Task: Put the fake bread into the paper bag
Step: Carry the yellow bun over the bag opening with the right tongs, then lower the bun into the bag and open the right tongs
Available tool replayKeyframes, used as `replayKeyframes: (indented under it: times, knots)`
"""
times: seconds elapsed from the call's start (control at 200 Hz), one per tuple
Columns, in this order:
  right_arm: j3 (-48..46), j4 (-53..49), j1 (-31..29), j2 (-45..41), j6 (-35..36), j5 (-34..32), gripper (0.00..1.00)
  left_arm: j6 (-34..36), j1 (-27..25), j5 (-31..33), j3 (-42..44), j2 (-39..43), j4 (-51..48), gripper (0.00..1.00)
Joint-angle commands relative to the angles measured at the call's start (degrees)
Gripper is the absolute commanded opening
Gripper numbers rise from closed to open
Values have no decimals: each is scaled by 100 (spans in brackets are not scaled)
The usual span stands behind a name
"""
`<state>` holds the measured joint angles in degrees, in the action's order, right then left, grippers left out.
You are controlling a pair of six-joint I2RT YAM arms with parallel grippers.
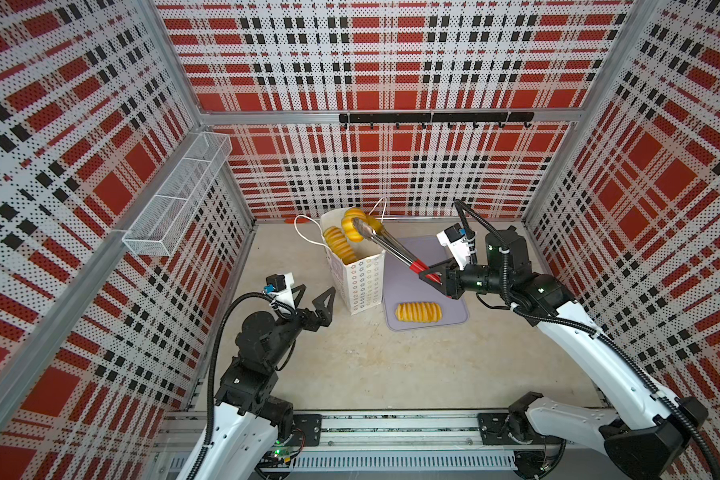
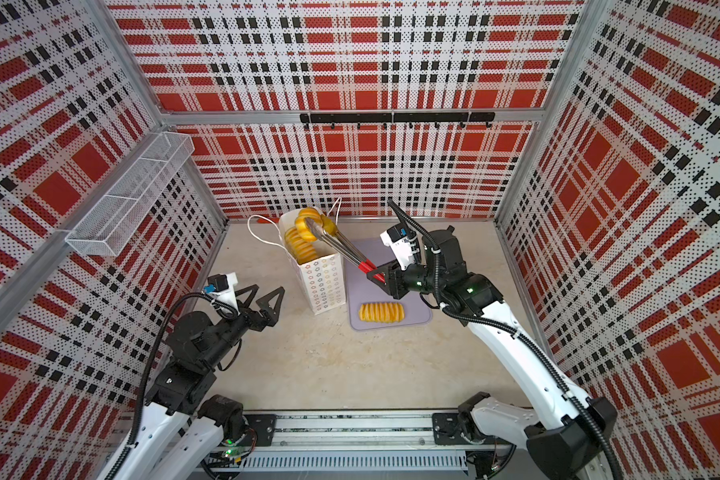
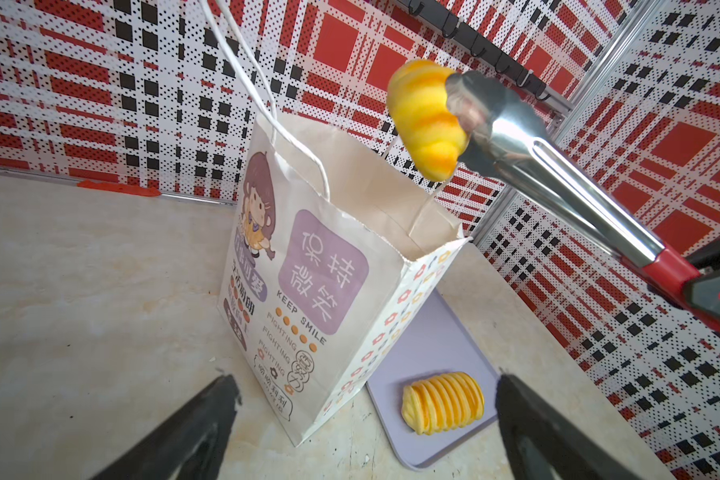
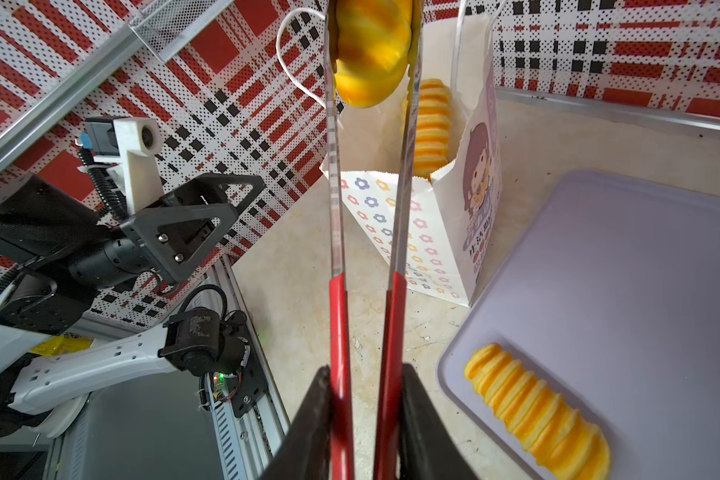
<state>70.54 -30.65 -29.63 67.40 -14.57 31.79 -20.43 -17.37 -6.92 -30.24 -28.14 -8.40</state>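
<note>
Plaid walls ring the beige desk. The croissant hangs in the tongs above the mouth of the paper bag, far centre. The right tool clenches their red handles. A loosened pinch could drop it outside, and a nudge could topple the bag, since the left tool gapes idle nearby.

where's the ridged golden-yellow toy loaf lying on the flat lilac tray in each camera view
In a top view: ridged golden-yellow toy loaf on the near end of the flat lilac tray, right of the tall white paper bag.
In a top view: same spot on the tray.
Left wrist: on the tray, beside the bag.
Right wrist: on the tray, beside the red-handled metal tongs, loaf at.
Shared landmark: the tray.
</note>
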Motion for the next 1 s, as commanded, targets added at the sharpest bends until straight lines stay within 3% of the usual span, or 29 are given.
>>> replayKeyframes:
  times: [0.0, 0.992]
  knots:
    - [159, 126, -127, 90, 147, -169, 27, 0, 105, -68, 62, -5, 84, 100]
    - [548, -416, -606, 544, 410, -1165, 31, -29, 189, -179, 79, -96, 128, 100]
